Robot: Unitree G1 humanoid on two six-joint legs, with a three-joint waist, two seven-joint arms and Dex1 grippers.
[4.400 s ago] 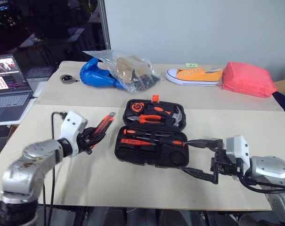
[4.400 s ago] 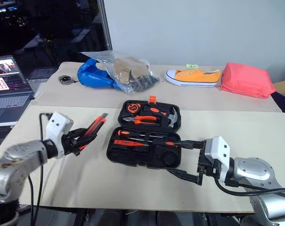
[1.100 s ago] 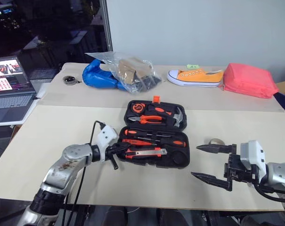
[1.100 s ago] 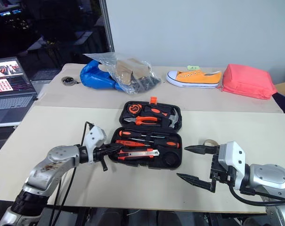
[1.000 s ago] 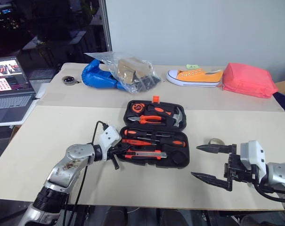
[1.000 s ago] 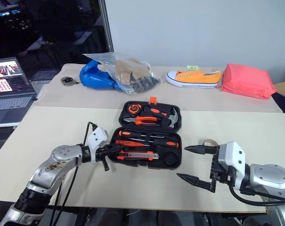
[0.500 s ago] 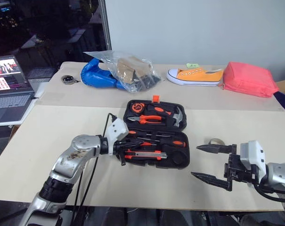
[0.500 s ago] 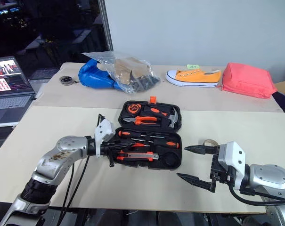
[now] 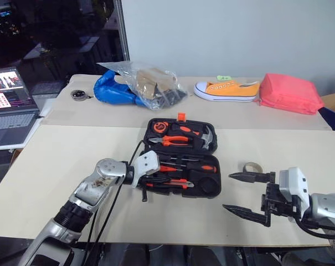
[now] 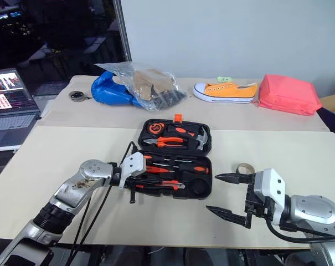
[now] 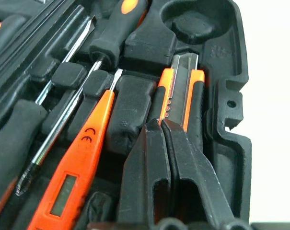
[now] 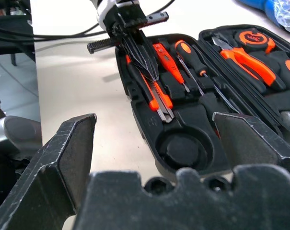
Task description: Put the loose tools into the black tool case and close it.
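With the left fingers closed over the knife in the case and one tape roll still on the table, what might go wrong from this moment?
1. The shut left fingers sit over the orange-and-black utility knife in the open black moulded-plastic tool case; pushing could tilt the knife out of its slot.
2. The small greyish tape roll lies outside the case, beside the open right fingers; it may be knocked away.
3. Closing the lid now would leave the roll out.

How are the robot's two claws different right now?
The left gripper has its fingers pressed shut over the utility knife in the black tool case; the right gripper is spread wide open above the bare table beside the tape roll. Both have two black pointed fingers.
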